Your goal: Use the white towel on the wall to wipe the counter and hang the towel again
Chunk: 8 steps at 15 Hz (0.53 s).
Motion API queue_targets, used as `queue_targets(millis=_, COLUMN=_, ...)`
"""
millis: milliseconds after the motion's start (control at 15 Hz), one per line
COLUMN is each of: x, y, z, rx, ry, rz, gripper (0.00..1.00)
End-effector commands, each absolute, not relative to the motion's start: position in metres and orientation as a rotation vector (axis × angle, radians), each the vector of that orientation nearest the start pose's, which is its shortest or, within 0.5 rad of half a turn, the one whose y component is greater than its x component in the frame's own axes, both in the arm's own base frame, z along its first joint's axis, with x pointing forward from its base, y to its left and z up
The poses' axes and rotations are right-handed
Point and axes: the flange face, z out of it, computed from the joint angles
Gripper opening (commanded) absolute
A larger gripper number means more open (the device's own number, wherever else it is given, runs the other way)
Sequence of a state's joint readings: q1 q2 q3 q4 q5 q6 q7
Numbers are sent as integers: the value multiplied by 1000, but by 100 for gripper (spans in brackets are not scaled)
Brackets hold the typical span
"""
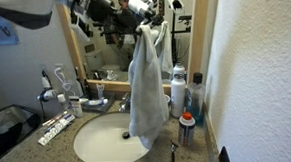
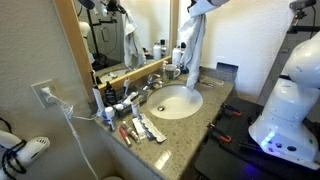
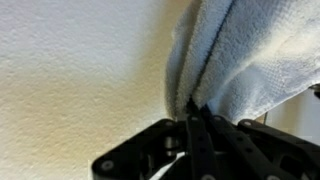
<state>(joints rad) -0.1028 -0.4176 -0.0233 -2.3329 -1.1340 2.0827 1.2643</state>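
The white towel hangs in a long bunch from my gripper, above the oval sink in the granite counter. In an exterior view the towel dangles over the far rim of the sink, its hem near the faucet. In the wrist view my gripper is shut on a fold of the towel, with the white wall close behind it.
Toiletry bottles stand at the counter's right end by the wall. Toothbrushes, tubes and small items lie left of the sink. The wood-framed mirror is behind the counter. A hair dryer hangs on a cord.
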Motion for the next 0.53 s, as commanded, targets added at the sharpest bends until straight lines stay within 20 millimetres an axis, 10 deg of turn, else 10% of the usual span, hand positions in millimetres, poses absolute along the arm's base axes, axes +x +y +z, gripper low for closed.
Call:
queue_targets(millis=0, x=452, y=-106, z=604, rx=1847, ry=-995, rz=988, gripper=1)
queue_targets(millis=467, x=455, y=-130, z=709, rx=1459, ry=-1086, rz=1218, gripper=1)
